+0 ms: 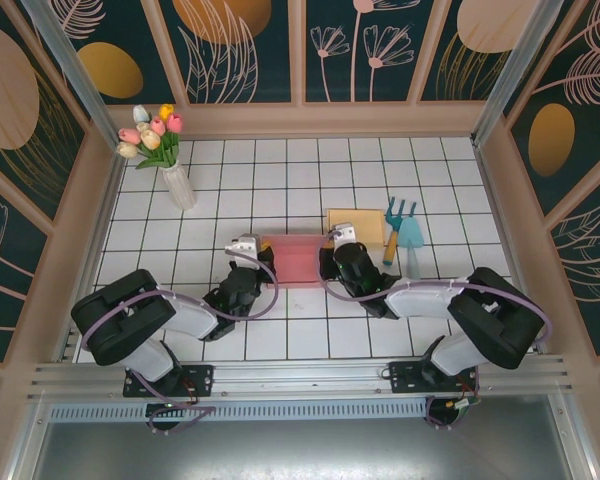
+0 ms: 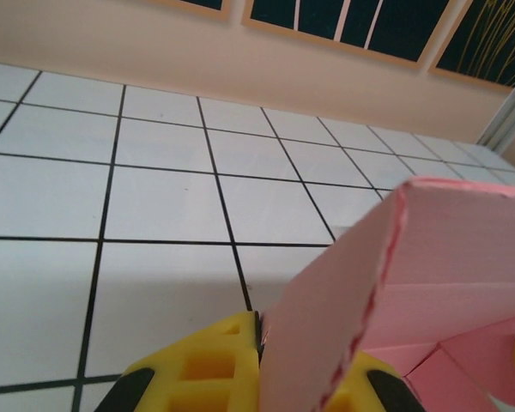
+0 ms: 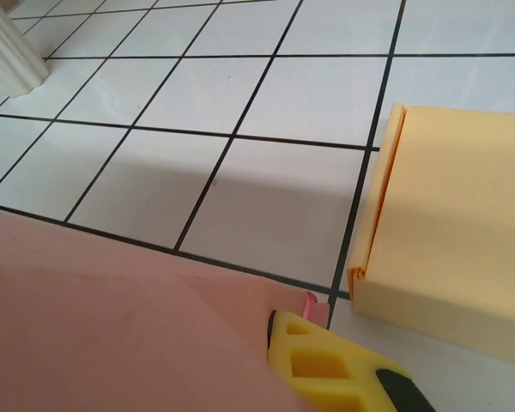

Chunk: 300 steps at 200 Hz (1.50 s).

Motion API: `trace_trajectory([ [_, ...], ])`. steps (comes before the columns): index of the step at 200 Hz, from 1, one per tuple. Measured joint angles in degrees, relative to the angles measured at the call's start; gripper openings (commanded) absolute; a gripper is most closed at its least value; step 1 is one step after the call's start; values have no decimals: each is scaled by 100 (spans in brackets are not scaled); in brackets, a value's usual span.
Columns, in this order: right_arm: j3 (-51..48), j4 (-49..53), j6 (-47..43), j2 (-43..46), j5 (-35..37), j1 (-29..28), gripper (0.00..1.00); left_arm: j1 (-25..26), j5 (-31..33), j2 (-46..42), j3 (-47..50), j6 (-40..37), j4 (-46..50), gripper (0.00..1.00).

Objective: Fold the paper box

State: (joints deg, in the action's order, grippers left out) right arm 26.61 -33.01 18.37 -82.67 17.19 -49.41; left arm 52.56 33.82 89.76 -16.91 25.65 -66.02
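The pink paper box is located on the white tiled desk, in the near half, directly between the two arm heads. The left jaws are closed on the left side of the box: in the left wrist view a raised pink panel is seen clamped between the two yellow fingers, and the panel is tilted upward from the desk. The right jaws are closed on the right edge of the box: in the right wrist view the pink sheet is seen lying flat against one yellow finger, with a small pink tab projecting at the corner. A yellow box is positioned just beyond the right edge of the pink sheet, separated from it by a narrow strip of tile. A teal garden fork and a teal trowel are laid side by side to the right of the yellow box. A white vase of tulips is placed at the far left, well apart from the paper box.
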Motion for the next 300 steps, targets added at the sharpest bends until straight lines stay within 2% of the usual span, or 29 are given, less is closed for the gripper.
trace_trajectory([
  [59,-295,-415,44,-4,632,-442,8,149,42,103,295,470,-542,0],
  [98,-455,-787,146,-90,835,-638,8,195,13,227,586,501,-1073,0],
  [139,-741,-1423,153,-208,896,-723,8,227,-50,1158,837,-4,-2592,0],
  [162,-874,-1784,120,-385,979,-732,9,249,-17,1690,750,-354,-2691,0],
  [211,-684,-2124,-48,-839,1335,-678,10,269,343,1947,369,-922,-2686,0],
  [224,-638,-2122,-39,-879,1353,-658,13,269,409,1991,323,-1010,-2686,0],
  [239,-636,-2083,7,-879,1333,-656,24,269,468,2057,289,-1078,-2688,0],
  [259,-656,-1923,186,-815,1246,-686,31,262,562,2214,234,-1154,-2691,0],
  [300,-802,-1279,452,-118,1180,-957,44,258,599,2487,249,-1259,-2688,0],
])
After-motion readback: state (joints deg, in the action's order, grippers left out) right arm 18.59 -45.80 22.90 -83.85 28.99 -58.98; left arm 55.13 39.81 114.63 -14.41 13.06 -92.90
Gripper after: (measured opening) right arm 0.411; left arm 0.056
